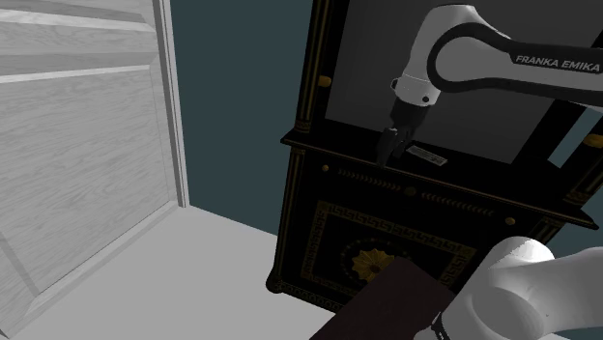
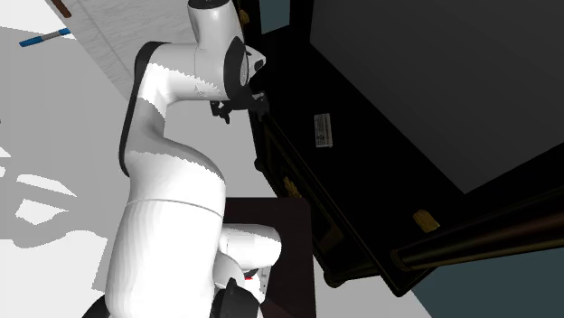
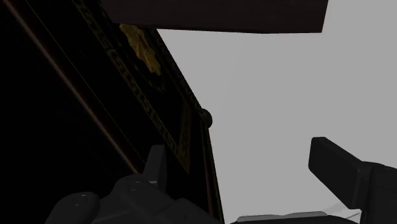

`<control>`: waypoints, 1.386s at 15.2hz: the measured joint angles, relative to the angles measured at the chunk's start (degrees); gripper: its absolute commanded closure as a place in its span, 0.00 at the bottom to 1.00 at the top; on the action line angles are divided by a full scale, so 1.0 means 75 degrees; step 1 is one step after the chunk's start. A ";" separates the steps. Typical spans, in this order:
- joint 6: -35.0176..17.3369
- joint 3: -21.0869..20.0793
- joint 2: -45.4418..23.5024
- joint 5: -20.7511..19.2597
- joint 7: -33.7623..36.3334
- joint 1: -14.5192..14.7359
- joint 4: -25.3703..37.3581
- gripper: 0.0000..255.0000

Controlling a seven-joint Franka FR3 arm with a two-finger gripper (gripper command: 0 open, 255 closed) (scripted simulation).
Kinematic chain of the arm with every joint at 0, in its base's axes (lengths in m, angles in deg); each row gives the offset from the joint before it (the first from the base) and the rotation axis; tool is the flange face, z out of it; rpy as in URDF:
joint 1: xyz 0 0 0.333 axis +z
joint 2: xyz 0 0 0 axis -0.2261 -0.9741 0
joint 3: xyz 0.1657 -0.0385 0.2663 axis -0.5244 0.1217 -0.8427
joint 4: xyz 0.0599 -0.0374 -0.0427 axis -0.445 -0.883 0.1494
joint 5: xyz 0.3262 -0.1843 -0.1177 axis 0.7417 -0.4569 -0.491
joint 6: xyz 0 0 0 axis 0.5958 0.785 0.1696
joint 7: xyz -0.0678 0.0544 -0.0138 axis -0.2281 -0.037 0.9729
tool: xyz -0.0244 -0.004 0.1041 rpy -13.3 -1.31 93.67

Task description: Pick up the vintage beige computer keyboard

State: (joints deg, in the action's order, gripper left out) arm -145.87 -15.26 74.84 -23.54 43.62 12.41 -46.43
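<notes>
Pale keyboard lies flat on black cabinet ledge, back from front edge. Tool hangs beside it near ledge's front edge, fingers apart, empty. Judged staging approach, not yet over keyboard.

a home room: ornate black cabinet with gold trim, teal wall, white wood panelling.

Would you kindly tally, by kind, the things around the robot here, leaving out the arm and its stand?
Black cabinet with gold trim: 1
Pale grey keyboard on the cabinet's ledge: 1
Blue pen-like stick on the floor: 1
Total: 3
</notes>
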 measured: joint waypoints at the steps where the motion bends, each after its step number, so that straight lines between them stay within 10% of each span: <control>1: 0.0000 0.0000 0.0000 0.0000 0.0000 0.0000 0.0000 0.00; 21: 0.0031 0.2963 -0.1564 -0.0973 -0.2766 -0.0947 0.1762 0.00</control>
State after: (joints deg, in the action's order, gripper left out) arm -145.64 6.96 63.11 -30.84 22.88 5.30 -33.21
